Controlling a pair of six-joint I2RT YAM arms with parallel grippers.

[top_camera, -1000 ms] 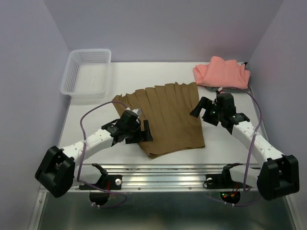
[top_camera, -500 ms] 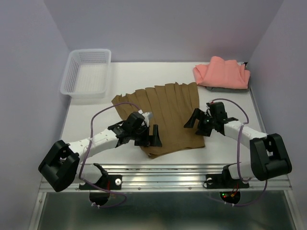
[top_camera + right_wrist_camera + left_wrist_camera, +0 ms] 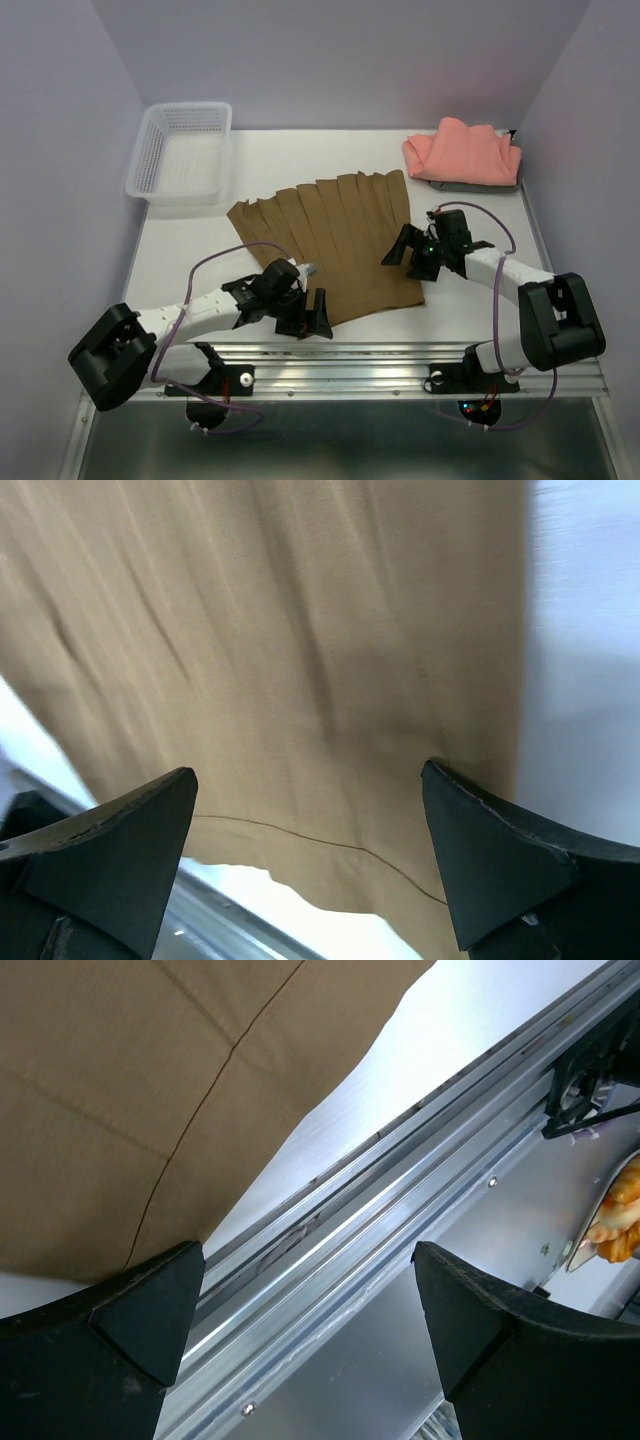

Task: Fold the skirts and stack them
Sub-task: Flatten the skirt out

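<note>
The olive-brown pleated skirt [image 3: 340, 240] lies spread flat in the middle of the table. The salmon-pink skirt [image 3: 462, 152] sits folded at the back right, on top of the grey skirt [image 3: 458, 185], of which only a sliver shows. My left gripper [image 3: 312, 318] is open and empty, low at the brown skirt's near-left corner, over the table's front edge. In the left wrist view [image 3: 306, 1252] the skirt [image 3: 120, 1080] lies behind the fingers. My right gripper [image 3: 408, 250] is open and empty over the skirt's right edge, as the right wrist view [image 3: 309, 772] shows, with the cloth [image 3: 300, 630] under it.
A white mesh basket [image 3: 150, 140] stands at the back left. A metal rail [image 3: 340, 360] runs along the table's front edge, also in the left wrist view [image 3: 380, 1210]. Purple walls close in the left, right and back sides.
My left gripper has moved down the skirt's left side to its near corner at the table edge. My right gripper has lowered over the skirt's right edge. The skirt shifted slightly.
</note>
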